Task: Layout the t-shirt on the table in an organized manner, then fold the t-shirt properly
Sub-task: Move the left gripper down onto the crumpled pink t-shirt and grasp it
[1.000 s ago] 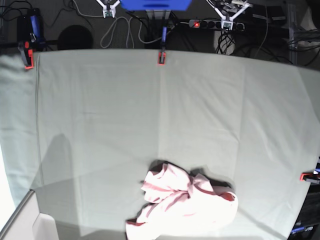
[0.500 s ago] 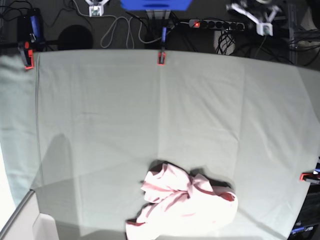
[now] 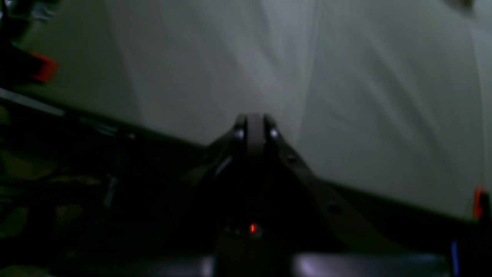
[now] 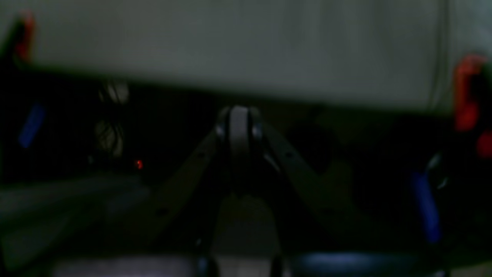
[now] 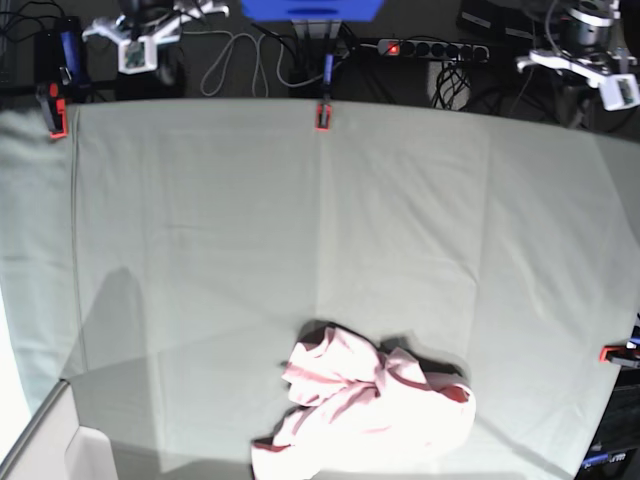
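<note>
The pink t-shirt (image 5: 365, 408) lies crumpled at the desk's (image 5: 200, 250) lower centre; left end effector (image 3: 255, 125) and right end effector (image 4: 239, 117) are clenched, empty.

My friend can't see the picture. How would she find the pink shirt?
Look at the big table covered in pale grey-green cloth. Go to its near edge, a bit right of the middle, where the t-shirt lies in a crumpled heap. It is the only pink thing there, soft and bunched up, while the cloth around it is spread out flat.
</note>
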You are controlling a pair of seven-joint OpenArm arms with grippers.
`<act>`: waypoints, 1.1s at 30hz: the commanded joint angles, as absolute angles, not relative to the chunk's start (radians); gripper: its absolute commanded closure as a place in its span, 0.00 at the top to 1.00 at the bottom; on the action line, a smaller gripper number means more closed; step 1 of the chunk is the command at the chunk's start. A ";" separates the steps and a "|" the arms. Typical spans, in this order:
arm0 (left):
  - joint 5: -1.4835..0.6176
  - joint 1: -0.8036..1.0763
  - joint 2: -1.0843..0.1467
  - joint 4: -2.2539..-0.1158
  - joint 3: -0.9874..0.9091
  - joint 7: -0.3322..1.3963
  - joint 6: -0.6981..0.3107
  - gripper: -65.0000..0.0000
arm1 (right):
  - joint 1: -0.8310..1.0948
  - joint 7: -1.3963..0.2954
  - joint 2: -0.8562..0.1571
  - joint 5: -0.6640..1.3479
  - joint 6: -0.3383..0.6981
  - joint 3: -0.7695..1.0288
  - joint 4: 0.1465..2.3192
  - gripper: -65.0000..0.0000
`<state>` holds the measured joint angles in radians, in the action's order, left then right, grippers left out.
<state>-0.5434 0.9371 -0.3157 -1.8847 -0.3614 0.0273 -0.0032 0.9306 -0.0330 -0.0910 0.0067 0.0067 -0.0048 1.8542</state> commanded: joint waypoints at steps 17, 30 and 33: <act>-0.545 0.415 -0.291 -1.965 -0.390 0.544 0.004 0.37 | 0.576 -0.463 -0.087 0.010 0.008 0.025 2.028 0.10; -0.544 -0.305 -0.222 -1.400 -0.311 0.730 -0.004 0.54 | 0.501 -0.552 0.062 0.008 0.008 0.087 2.026 0.48; -0.539 -0.410 -0.193 -1.244 -0.222 0.710 -0.004 0.67 | 0.519 -0.552 0.062 0.007 0.008 0.085 2.026 0.49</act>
